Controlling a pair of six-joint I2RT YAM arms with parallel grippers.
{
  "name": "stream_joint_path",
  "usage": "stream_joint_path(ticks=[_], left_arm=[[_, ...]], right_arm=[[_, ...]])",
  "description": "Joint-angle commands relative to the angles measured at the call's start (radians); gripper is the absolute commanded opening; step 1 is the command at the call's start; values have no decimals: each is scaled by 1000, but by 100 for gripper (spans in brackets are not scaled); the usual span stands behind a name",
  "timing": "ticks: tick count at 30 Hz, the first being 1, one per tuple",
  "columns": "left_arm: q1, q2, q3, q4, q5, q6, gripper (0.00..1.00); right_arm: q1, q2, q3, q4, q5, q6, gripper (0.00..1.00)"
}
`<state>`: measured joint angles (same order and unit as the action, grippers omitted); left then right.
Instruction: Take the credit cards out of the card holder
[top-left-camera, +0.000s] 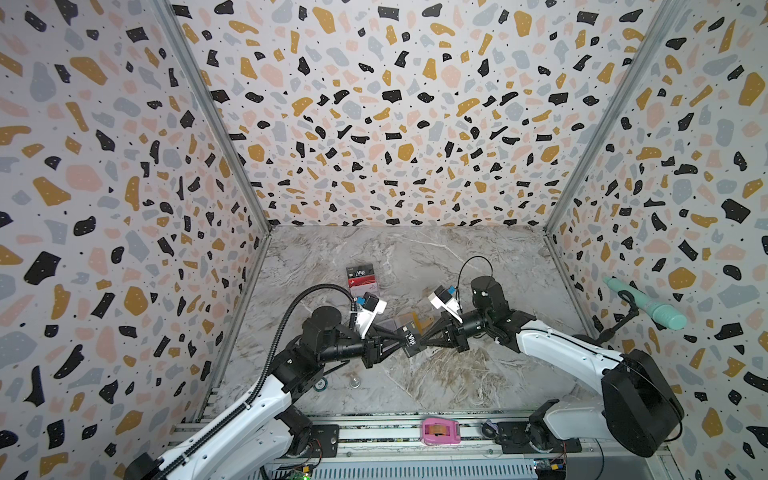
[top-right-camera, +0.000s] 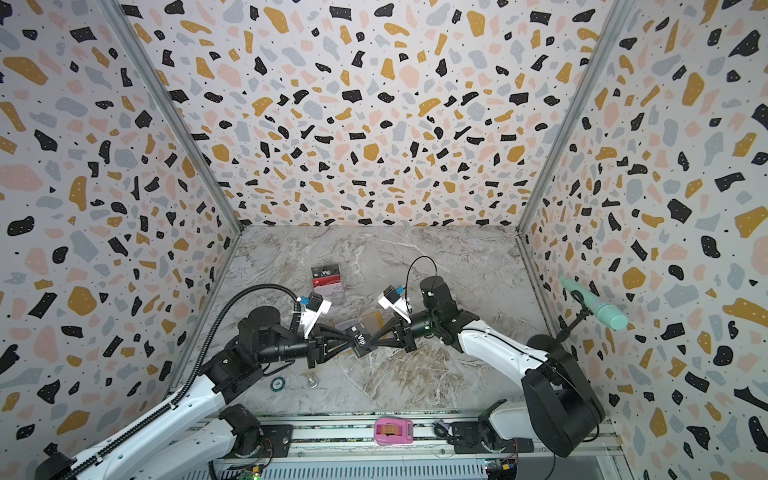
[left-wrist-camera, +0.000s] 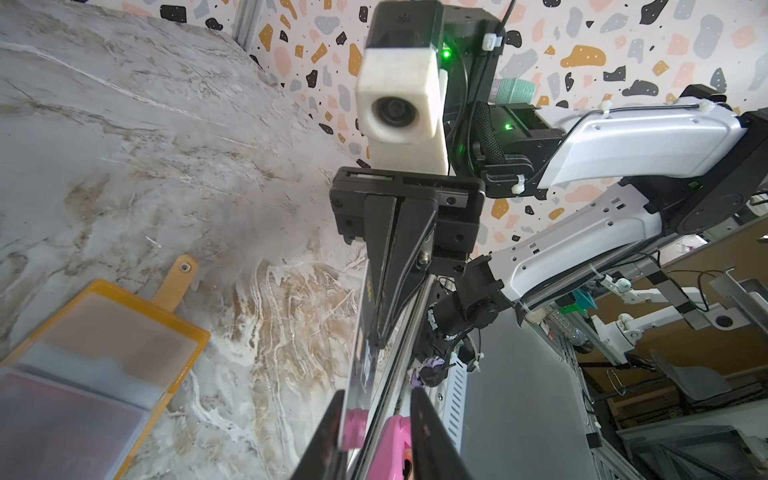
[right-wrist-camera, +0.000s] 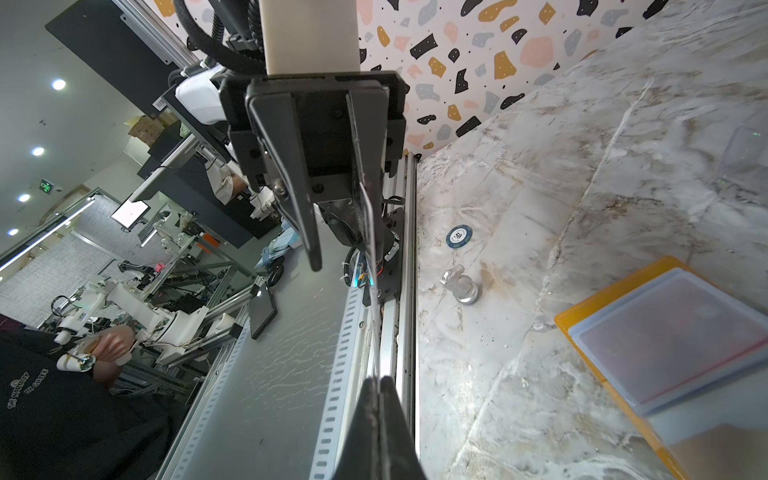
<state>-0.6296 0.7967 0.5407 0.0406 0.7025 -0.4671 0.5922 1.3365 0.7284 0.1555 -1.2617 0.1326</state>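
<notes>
Likely step: hand-over of dark credit card (top-left-camera: 411, 348), in air near open card holder (left-wrist-camera: 120, 332) on counter (top-left-camera: 457, 382). Right gripper (top-left-camera: 423, 341) clamped on it; left gripper (top-left-camera: 400, 337) part-open, straddling opposite edge. Next: left pinches before right releases.

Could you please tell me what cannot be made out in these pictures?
- Card holder: in both top views, partly covered by the black card held above it.
- Its sleeves: in the wrist views, cloudy plastic blurs the contents.
- Black card's face: edge-on in the wrist views.
- Far cards: print too small.
</notes>
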Motion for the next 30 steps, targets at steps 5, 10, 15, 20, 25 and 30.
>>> stream_joint_path(ticks=[5,10,15,20,25,30], left_arm=[[4,15,8,89,37,-11,18],[4,19,0,129,35,-36,12],[4,26,-16,171,15,-62,6],[4,38,-17,203,-23,-85,0],[16,48,-13,267,-92,-117,1],[29,62,-14,334,-166,-158,0]], right_arm=[[7,-2,11,-28,2,-30,0],[6,-14,9,-32,41,-35,0],[-7,-49,-15,21,99,13,11],[-29,-107,-82,187,146,142,46],[-39,-155,-192,468,211,331,73],[-33,-156,-293,806,220,531,75]])
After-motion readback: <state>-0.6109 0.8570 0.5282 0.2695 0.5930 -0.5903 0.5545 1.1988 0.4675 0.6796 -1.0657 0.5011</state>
